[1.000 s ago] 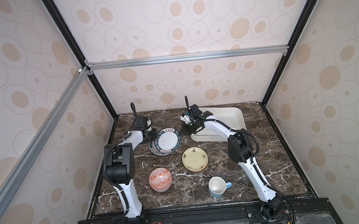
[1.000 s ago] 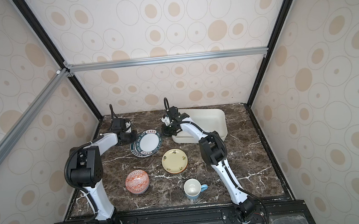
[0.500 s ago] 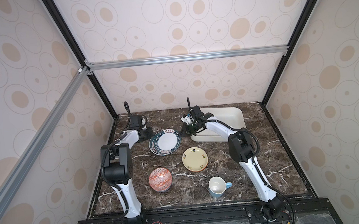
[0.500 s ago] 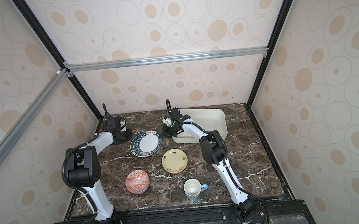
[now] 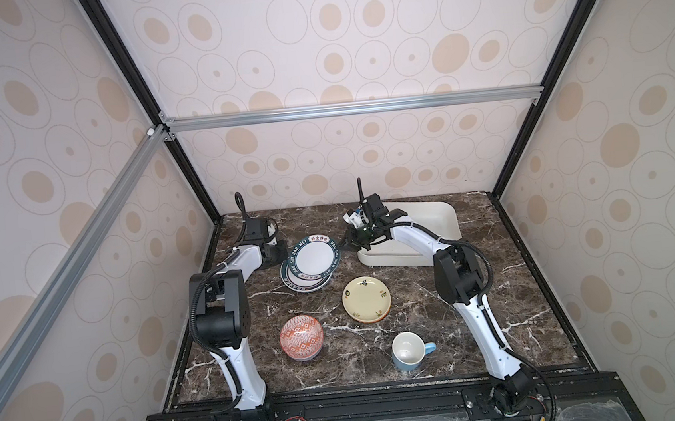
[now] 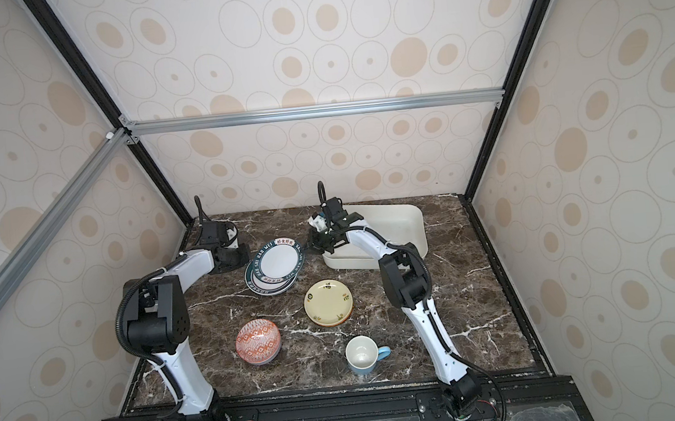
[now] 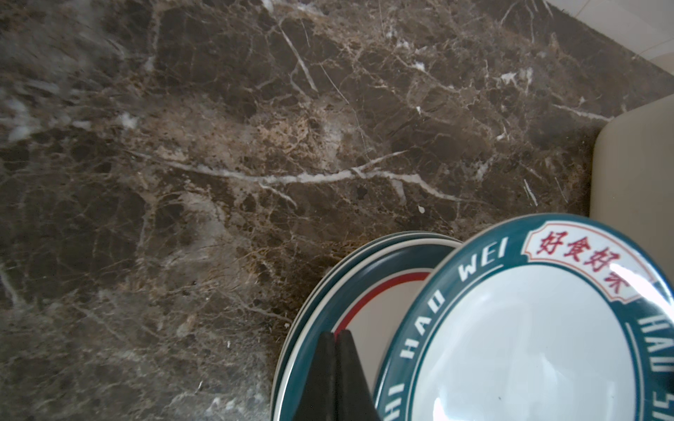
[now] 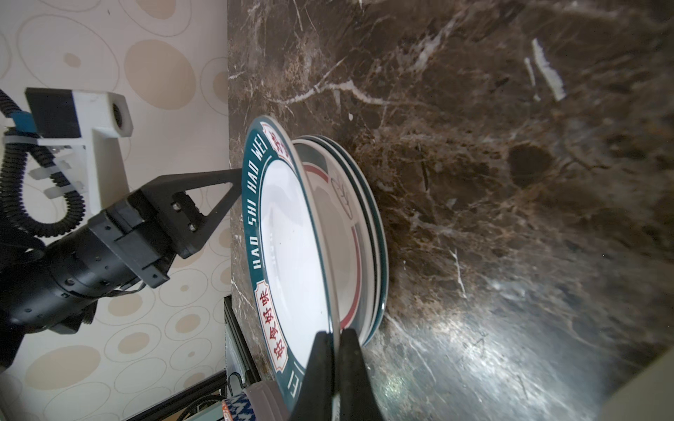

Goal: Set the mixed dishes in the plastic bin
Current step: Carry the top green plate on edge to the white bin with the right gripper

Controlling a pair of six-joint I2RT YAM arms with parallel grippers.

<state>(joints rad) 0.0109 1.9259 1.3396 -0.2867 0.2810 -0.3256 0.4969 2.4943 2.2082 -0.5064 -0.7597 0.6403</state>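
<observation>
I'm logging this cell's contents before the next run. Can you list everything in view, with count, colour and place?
top plate: one, white with dark-green lettered rim, back left of centre, tilted up
stacked plates: at least two, green-rimmed, under the top plate
cream-yellow plate: one, table centre
bowl: one, red-orange pattern inside, front left
mug: one, light blue, front centre, handle to the right
plastic bin: one, off-white, back right
table: one, dark brown marble
left gripper: black, shut, at the stack's left edge
right gripper: black, shut on the top plate's rim
</observation>
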